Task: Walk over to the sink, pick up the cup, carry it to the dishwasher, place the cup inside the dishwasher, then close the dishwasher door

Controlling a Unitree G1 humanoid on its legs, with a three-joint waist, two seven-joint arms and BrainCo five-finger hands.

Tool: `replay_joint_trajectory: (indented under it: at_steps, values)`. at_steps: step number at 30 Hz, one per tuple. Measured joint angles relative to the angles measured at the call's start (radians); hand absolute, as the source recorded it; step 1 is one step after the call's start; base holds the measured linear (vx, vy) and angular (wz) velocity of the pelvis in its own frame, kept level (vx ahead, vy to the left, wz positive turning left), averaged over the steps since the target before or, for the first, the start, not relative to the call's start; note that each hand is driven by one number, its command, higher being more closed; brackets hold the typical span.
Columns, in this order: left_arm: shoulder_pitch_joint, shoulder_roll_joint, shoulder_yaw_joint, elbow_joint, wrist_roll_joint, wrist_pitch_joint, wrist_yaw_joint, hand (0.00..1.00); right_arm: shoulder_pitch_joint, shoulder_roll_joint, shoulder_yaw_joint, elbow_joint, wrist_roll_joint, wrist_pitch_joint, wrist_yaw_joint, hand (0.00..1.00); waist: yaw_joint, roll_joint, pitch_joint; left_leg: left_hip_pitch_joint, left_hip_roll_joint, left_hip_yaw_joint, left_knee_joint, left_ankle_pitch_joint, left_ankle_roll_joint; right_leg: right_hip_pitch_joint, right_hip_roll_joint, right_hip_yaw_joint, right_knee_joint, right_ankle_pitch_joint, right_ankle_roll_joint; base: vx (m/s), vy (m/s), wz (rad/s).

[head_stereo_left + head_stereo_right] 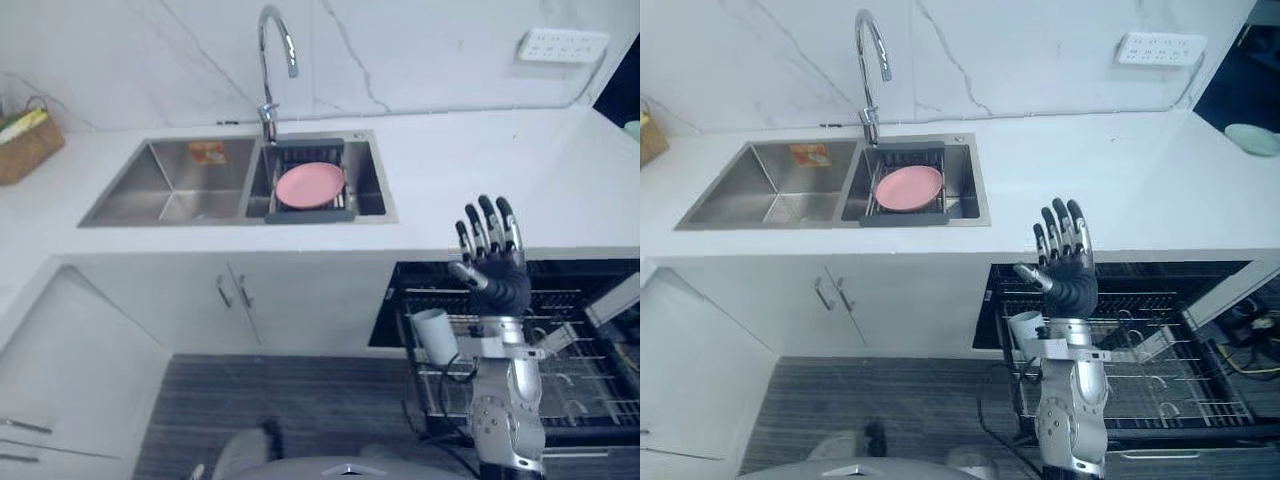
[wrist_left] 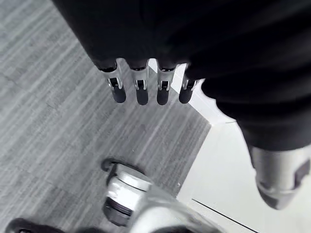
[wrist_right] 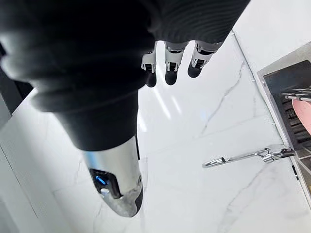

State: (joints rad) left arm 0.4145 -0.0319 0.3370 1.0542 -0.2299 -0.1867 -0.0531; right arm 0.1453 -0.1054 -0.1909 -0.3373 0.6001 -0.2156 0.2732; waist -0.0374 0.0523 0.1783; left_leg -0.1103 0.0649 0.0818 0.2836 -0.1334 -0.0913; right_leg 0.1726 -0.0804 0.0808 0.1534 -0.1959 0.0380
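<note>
White cylindrical cup (image 1: 433,335) sits at the left side of the wire dishwasher rack (image 1: 570,345), towards the back, just beside and below the right hand (image 1: 492,262). Its long axis seems to lean off upright, mouth up and toward the sink side, though this is hard to read. The right hand is raised over the rack, fingers straight and spread, holding nothing. The left hand (image 2: 142,90) hangs over grey striped flooring (image 2: 53,121), fingers straight and empty. The rack stands pulled out under the white countertop (image 1: 480,160). Well to the left, a double stainless-steel sink (image 1: 170,190) holds a pink round plate (image 1: 310,185) in a dark drainer basket (image 1: 308,212) below the chrome arched faucet (image 1: 272,60). A wicker basket (image 1: 25,145) stands at the counter's far left.
</note>
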Motion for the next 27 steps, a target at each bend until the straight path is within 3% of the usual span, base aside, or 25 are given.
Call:
replay_joint_trajectory:
  at_steps: [3,6,7,8,9,10,11,12,13,15,18,19,20,21,22,25,27]
  values:
    - [0.001,0.005,-0.006,0.026,0.001,-0.003,-0.003,0.0,-0.003,-0.001,0.029,-0.001,-0.008,0.001,-0.003,0.0,0.005,-0.014,-0.013,-0.035,-0.008,0.064,0.096,-0.04,0.08,-0.005,-0.027,0.05,0.017,-0.027,0.037,0.29,0.226,-0.52]
    - [-0.051,0.054,-0.022,0.022,0.025,-0.012,-0.005,0.0,0.001,0.028,0.024,0.0,-0.016,0.001,-0.04,0.0,-0.002,-0.066,-0.027,-0.059,-0.059,0.087,0.152,-0.077,0.139,-0.038,-0.08,0.064,0.11,-0.091,0.061,0.25,0.157,-0.02]
    - [-0.059,0.06,-0.025,0.021,0.026,-0.012,-0.004,0.0,0.002,0.032,0.024,0.0,-0.016,0.001,-0.043,0.0,0.0,-0.07,-0.03,-0.056,-0.066,0.089,0.15,-0.084,0.146,-0.055,-0.08,0.065,0.161,-0.094,0.066,0.27,0.078,0.0]
    - [-0.071,0.072,-0.027,0.015,0.026,-0.012,-0.004,0.0,0.005,0.04,0.025,-0.001,-0.016,0.002,-0.044,0.0,0.005,-0.075,-0.033,-0.036,-0.075,0.091,0.134,-0.091,0.152,-0.096,-0.08,0.062,0.278,-0.101,0.079,0.25,0.02,0.07]
    - [-0.078,0.084,-0.03,-0.002,0.026,-0.013,-0.005,0.0,0.012,0.056,0.033,-0.001,-0.02,0.002,-0.044,0.0,0.004,-0.085,-0.035,0.003,-0.094,0.093,0.098,-0.094,0.157,-0.161,-0.078,0.055,0.482,-0.092,0.115,0.34,-0.003,0.12]
    - [-0.085,0.094,-0.038,-0.021,0.026,-0.013,-0.005,0.0,0.011,0.066,0.036,-0.001,-0.021,0.001,-0.044,0.0,0.004,-0.121,-0.033,0.066,-0.117,0.091,0.056,-0.096,0.16,-0.197,-0.102,0.006,0.589,-0.032,0.125,0.33,0.002,0.08]
    - [-0.088,0.099,-0.044,-0.025,0.026,-0.013,-0.005,0.0,0.011,0.066,0.035,0.0,-0.029,0.001,-0.045,0.0,0.009,-0.12,-0.035,0.083,-0.12,0.092,0.035,-0.095,0.162,-0.21,-0.112,-0.018,0.629,0.003,0.105,0.33,0.027,-0.11]
    - [-0.091,0.104,-0.077,-0.037,0.025,-0.01,-0.004,0.0,0.01,0.065,0.035,0.001,-0.047,-0.004,-0.045,0.0,0.019,-0.111,-0.045,0.125,-0.123,0.092,-0.016,-0.089,0.171,-0.257,-0.13,-0.07,0.712,0.093,0.049,0.33,0.027,-0.18]
    - [-0.097,0.102,-0.115,-0.065,0.017,-0.006,-0.001,0.0,0.009,0.062,0.043,0.003,-0.049,-0.006,-0.043,0.0,0.012,-0.09,-0.05,0.167,-0.117,0.083,-0.05,-0.076,0.182,-0.286,-0.135,-0.106,0.752,0.044,0.037,0.32,0.006,-0.12]
    - [-0.108,0.116,-0.136,-0.072,0.015,-0.004,0.004,0.0,0.01,0.061,0.047,0.004,-0.047,-0.006,-0.038,0.0,0.01,-0.089,-0.045,0.202,-0.107,0.081,-0.071,-0.067,0.174,-0.322,-0.135,-0.179,0.713,-0.061,0.012,0.29,-0.053,0.04]
    - [-0.142,0.123,-0.152,-0.073,0.016,-0.005,0.003,0.0,0.01,0.053,0.047,0.012,0.005,0.005,0.023,0.0,-0.007,-0.082,-0.041,0.267,-0.056,0.054,-0.087,-0.064,0.165,-0.351,-0.085,-0.266,0.551,-0.11,-0.009,0.34,-0.16,0.18]
    - [-0.146,0.127,-0.156,-0.073,0.017,-0.006,0.003,0.0,0.01,0.052,0.047,0.012,0.012,0.005,0.036,0.0,-0.012,-0.082,-0.041,0.28,-0.046,0.048,-0.088,-0.065,0.163,-0.352,-0.074,-0.266,0.502,-0.102,-0.009,0.36,-0.221,0.35]
    - [-0.148,0.141,-0.168,-0.077,0.018,-0.009,0.002,0.0,0.009,0.046,0.048,0.008,0.029,0.005,0.057,0.0,-0.019,-0.087,-0.044,0.302,-0.039,0.029,-0.084,-0.079,0.139,-0.344,-0.051,-0.252,0.374,-0.045,-0.007,0.24,-0.165,0.33]
    - [-0.145,0.155,-0.179,-0.084,0.019,-0.011,0.001,0.0,0.01,0.036,0.049,0.0,0.031,0.004,0.064,0.0,-0.021,-0.107,-0.052,0.307,-0.048,0.017,-0.074,-0.1,0.11,-0.329,-0.049,-0.23,0.264,0.102,-0.014,0.35,-0.259,0.4]
    - [-0.163,0.159,-0.181,-0.066,0.019,-0.005,0.004,0.0,0.004,0.002,0.038,0.004,0.032,0.004,0.067,0.0,-0.019,-0.108,-0.058,0.328,-0.036,-0.006,-0.059,-0.153,0.082,-0.301,-0.04,-0.214,0.228,0.116,0.018,0.28,-0.221,0.27]
    - [-0.162,0.108,-0.184,-0.062,0.02,-0.008,0.003,0.0,0.0,-0.044,0.022,0.001,0.031,0.006,0.063,0.0,-0.017,-0.042,-0.059,0.327,0.012,-0.029,-0.068,-0.156,0.075,-0.251,0.008,-0.248,0.149,0.127,0.002,0.21,-0.189,0.16]
    - [-0.16,0.1,-0.183,-0.062,0.031,-0.008,0.003,0.0,-0.002,-0.045,0.018,0.001,0.018,0.006,0.046,0.0,-0.018,-0.034,-0.06,0.333,0.017,-0.032,-0.095,-0.146,0.069,-0.246,0.015,-0.253,0.134,0.128,0.001,0.09,-0.075,0.13]
